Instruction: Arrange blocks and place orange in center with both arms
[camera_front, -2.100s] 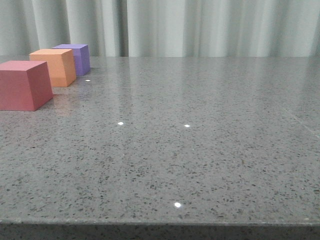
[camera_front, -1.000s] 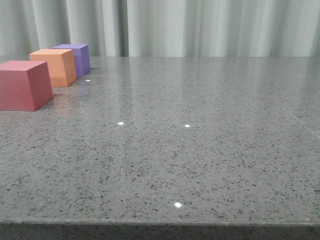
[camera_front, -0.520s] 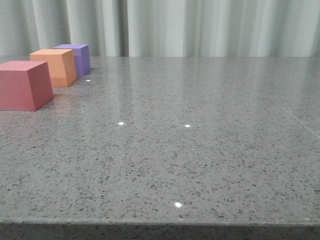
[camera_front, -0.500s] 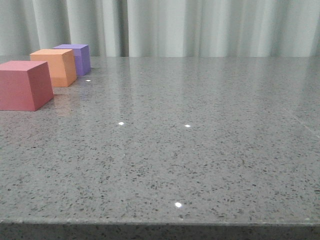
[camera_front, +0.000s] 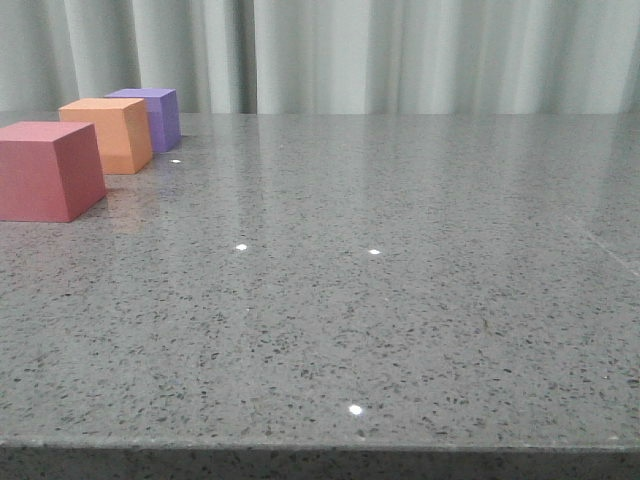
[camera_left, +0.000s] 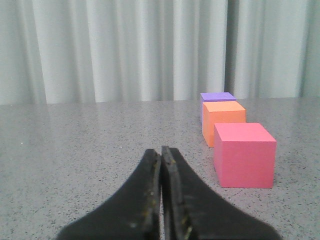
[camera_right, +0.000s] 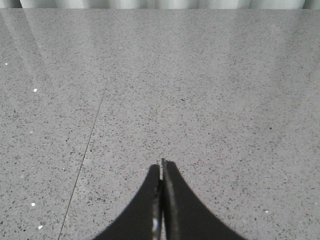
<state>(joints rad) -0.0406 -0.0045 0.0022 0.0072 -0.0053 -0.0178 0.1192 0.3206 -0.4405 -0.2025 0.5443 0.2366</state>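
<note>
Well over on the left of the grey speckled worktop, the three blocks sit in a line that runs away from the robot. The pinkish-red cube is nearest, the orange cube is next behind it, and the purple cube is farthest, close to the pale curtain. So the orange one already lies between the other two, though the row is far from the middle of the worktop. The purple cube is partly hidden behind the orange one; whether they touch cannot be told. A small gap shows between the orange and pinkish-red cubes.

Neither arm shows in the front view. In the left wrist view, the left tool has its fingers pressed together with nothing between them, and it hangs low over the worktop, apart from the pinkish-red cube. In the right wrist view, the right tool is likewise closed and empty above bare worktop.
</note>
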